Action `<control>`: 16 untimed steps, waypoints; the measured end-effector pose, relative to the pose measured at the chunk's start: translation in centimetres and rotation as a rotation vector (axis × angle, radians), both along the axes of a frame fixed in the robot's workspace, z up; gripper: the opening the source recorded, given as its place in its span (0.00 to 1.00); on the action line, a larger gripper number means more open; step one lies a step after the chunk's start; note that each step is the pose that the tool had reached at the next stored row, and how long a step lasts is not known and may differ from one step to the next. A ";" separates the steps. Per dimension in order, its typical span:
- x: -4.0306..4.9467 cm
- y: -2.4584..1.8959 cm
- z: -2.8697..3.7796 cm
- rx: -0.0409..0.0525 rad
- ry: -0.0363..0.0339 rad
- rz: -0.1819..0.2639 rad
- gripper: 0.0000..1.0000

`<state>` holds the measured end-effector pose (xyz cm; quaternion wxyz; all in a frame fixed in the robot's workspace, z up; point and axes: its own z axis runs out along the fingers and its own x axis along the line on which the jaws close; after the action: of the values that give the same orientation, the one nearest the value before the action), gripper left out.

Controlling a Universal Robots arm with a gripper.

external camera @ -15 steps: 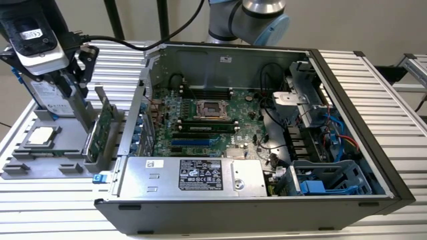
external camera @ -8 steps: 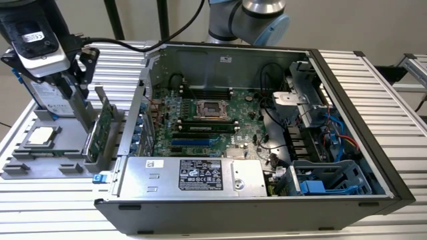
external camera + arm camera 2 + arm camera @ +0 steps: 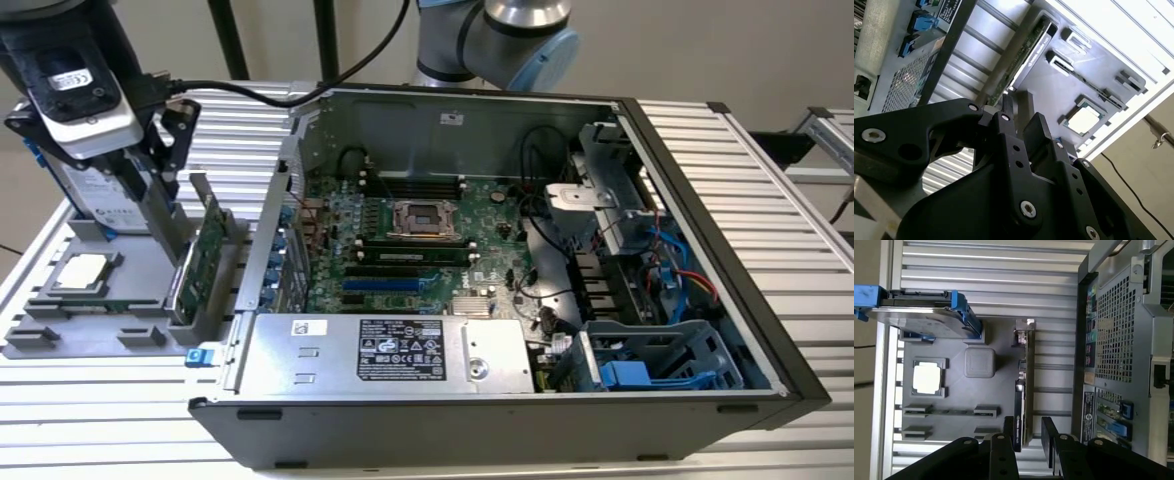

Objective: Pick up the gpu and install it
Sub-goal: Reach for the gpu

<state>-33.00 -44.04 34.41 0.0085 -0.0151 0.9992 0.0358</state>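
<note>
Green circuit board with a black shroud and silver end bracket, the gpu (image 3: pixel 200 265) stands on edge in a slot along one side of the grey plastic tray (image 3: pixel 94 335). Above that slot the black two-finger gripper (image 3: pixel 1029 437) hangs spread, empty, astride the card. Best centre it first, as the card sits nearer one finger (image 3: pixel 1009 435), then descend straight.
</note>
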 end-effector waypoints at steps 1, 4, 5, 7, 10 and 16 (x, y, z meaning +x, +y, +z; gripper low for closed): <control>0.00 0.00 -0.04 0.0000 0.0000 0.001 1.00; 0.00 0.00 -0.17 0.0000 0.0000 0.002 1.00; 0.00 0.00 -0.21 0.0000 0.0000 0.003 1.00; 0.00 0.00 -0.30 0.0000 0.0000 0.004 1.00; 0.00 0.00 -0.43 0.0000 0.0000 0.005 1.00; 0.00 0.00 -0.66 0.0000 0.0001 0.008 1.00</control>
<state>-33.00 -44.04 33.75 0.0083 -0.0194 0.9991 0.0358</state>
